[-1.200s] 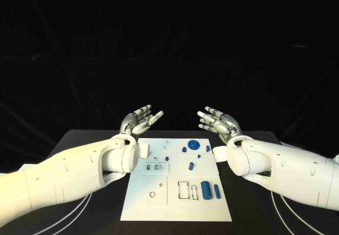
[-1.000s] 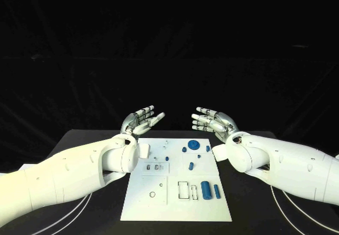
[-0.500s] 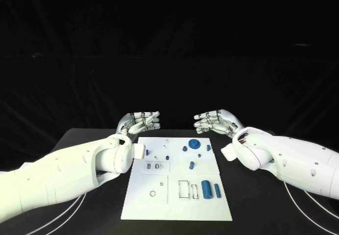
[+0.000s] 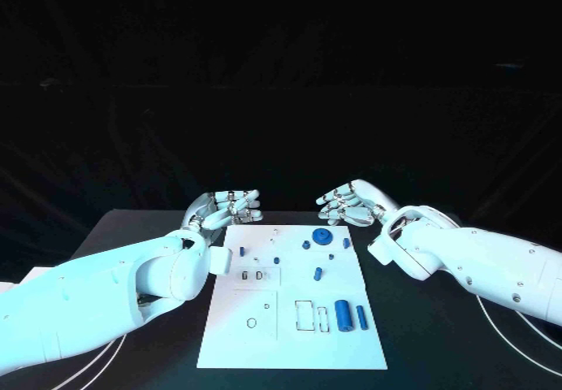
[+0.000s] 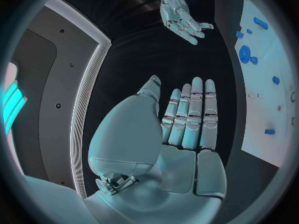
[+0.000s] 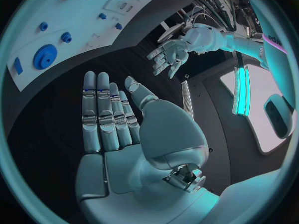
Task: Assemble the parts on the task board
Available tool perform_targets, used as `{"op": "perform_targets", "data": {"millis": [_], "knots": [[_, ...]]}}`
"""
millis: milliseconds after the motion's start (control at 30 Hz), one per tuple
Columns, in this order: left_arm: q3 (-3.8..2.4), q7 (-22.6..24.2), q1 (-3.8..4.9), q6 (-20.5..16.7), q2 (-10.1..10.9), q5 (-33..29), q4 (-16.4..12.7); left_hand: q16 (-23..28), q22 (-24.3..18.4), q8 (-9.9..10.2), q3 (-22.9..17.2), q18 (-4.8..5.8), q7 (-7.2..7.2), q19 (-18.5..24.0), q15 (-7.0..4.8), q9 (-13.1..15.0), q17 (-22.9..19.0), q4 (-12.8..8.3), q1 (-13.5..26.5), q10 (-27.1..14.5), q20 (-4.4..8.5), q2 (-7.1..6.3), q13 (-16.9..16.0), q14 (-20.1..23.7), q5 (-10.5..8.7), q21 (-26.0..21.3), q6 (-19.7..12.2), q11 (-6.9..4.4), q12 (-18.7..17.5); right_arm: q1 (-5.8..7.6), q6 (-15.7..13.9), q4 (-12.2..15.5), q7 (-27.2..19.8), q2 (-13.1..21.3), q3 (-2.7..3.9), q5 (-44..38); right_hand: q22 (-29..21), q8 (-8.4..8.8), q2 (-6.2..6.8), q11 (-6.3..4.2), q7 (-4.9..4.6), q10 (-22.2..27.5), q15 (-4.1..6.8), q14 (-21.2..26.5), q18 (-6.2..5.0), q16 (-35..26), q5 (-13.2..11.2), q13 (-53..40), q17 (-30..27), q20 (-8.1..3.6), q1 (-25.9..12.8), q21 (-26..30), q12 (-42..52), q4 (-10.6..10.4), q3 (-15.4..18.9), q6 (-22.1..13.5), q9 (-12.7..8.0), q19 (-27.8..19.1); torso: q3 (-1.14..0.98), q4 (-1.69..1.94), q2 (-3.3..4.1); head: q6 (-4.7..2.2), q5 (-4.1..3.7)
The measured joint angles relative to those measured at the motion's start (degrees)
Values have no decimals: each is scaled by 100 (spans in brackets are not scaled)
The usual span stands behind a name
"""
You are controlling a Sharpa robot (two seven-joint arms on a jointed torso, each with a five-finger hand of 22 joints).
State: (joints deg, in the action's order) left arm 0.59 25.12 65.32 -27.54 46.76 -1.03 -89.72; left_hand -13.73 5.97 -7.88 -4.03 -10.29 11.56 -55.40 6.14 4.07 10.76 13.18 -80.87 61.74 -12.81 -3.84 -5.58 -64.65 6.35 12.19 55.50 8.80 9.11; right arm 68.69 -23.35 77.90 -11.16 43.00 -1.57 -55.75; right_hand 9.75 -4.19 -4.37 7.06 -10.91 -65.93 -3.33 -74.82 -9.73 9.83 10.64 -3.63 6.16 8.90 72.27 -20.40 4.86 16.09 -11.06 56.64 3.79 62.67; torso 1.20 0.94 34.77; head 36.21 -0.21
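Left hand (image 4: 225, 206) hovers beyond the far left corner of the white rectangular task board (image 4: 235, 337), palm turned inward and holding nothing; its wrist view shows the fingers (image 5: 190, 115) extended side by side and the thumb set apart — released. Right hand (image 4: 349, 203) hovers beyond the far right corner, likewise released, its fingers (image 6: 104, 115) straight in its wrist view and nothing in its grasp. The two hands face each other across a dark gap, well apart, both off the board's far edge.

Task board lies lengthwise on the black table (image 4: 434, 341), bare black surface running along both long edges. Small blue parts are spread over the board: a blue toothed wheel (image 4: 321, 237) near the far edge, a blue cylinder (image 4: 343, 314) lying near the right edge of the near half beside a slim blue bar (image 4: 362, 317), and an upright blue peg (image 4: 316, 275) near the middle. Several smaller blue pieces lie between these; their shapes cannot be told. White forearms flank the board on either side without covering it.
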Motion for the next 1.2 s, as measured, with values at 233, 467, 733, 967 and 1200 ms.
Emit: {"op": "perform_targets", "data": {"millis": [233,467,733,967,1200], "knots": [[-27,-36,4,95,159,-5,-433,17,-7,0,-4,0,0,-20,0,-6,7,-22,-24,0,21,24,7,0,0,-18,0,0,0,100,222,8,672,-45,18,-1387,695,25,272,-199,161,-396,317,-885,0,474,46,-18,505,-325,-29,-1182,-88,13,-196,284,5,528,21,86,179,-31,-115],[-55,-79,13,176,278,-8,-829,22,-13,26,3,0,20,-41,0,-6,14,-29,-24,0,1,24,7,0,0,-21,20,0,-24,191,509,-22,1182,-153,30,-2583,1071,29,356,-219,181,-290,326,-893,1,977,46,-17,962,-365,-114,-1746,-111,-28,-330,304,5,483,47,193,339,-118,-213],[-97,-129,36,272,370,-10,-1120,44,-19,26,4,0,20,-41,0,-11,28,-58,-24,-21,1,23,20,0,0,-45,20,21,-44,219,828,-98,1559,-283,30,-3507,1813,29,424,-209,204,-114,345,-912,1,2237,-3,-24,1732,-368,-182,-2690,-111,-111,-508,325,4,486,57,285,521,-183,-278],[-119,-160,61,323,406,-11,-1222,44,-31,48,20,1,20,-41,0,-17,38,-74,-24,-21,1,23,27,1,0,-44,20,21,-50,224,1081,-162,1704,-345,30,-3844,3147,29,447,-227,225,-73,345,-912,91,2949,-13,-25,2189,-366,-205,-3846,-111,-162,-651,345,3,734,55,335,643,-169,-326],[-124,-178,66,343,419,-12,-1226,70,-35,48,20,1,32,-41,0,-17,42,-74,-24,-21,1,23,27,1,0,-67,7,21,-79,225,1294,-228,1783,-367,30,-3994,3251,29,469,-187,235,67,345,-912,91,3062,-67,-9,2257,-333,-228,-3957,-111,-183,-672,335,3,701,46,354,726,-170,-355]]}}
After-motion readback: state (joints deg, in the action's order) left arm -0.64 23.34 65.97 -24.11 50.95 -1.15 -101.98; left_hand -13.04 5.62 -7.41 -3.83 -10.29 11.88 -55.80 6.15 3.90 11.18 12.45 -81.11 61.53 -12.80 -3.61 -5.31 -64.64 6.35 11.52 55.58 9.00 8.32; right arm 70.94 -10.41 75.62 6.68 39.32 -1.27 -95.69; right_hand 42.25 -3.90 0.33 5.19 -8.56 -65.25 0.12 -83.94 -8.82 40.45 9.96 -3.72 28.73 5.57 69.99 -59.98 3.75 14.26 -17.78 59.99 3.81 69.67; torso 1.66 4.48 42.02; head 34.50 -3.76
